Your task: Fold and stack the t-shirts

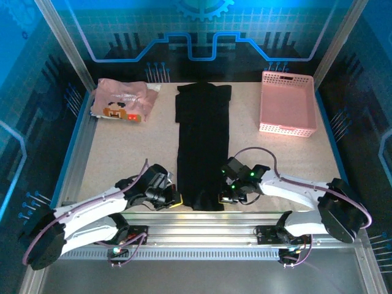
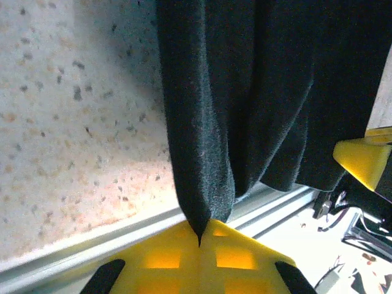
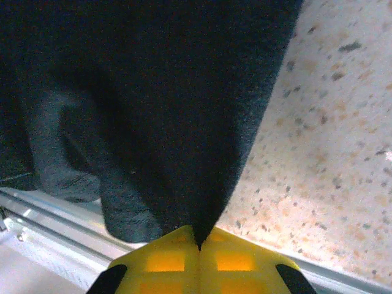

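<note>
Left end effector [image 2: 199,239] and right end effector [image 3: 199,242] — arms low — pinch black t-shirt [image 1: 202,141] hem.

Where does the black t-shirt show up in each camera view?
Top external: the black t-shirt lies as a long strip down the middle of the table.
Left wrist: upper right, its corner pinched in the shut left fingers at bottom centre.
Right wrist: upper left, its corner pinched in the shut right fingers.
Shared landmark: the aluminium rail at the near edge.
</note>
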Tool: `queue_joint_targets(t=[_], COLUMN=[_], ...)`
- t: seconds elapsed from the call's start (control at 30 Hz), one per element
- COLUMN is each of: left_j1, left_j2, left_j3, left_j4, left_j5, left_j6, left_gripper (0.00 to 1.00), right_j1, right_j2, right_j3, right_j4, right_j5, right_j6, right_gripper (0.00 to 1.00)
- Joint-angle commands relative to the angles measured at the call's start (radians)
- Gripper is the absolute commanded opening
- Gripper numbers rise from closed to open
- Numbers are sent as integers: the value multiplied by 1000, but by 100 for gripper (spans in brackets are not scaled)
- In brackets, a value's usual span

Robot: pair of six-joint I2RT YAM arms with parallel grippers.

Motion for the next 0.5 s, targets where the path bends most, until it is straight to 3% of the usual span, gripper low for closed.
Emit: queue_joint_targets(t=[0.0, 0.27, 0.47], left_j1=[-52, -111, -68], left_j2=[-96, -333, -265], left_j3=[6, 41, 186], left_j4=[-140, -347, -347], left_j5=[-50, -121, -108], left_j6=[-54, -132, -84], left_gripper=[0, 0, 0], right_j1=[59, 101, 33], right_j2=[-64, -229, -269], right_j3=[-19, -4, 66], right_j4=[-93, -213, -261], right_j5=[28, 82, 88], right_j6=[66, 134, 100], right_gripper=[0, 0, 0])
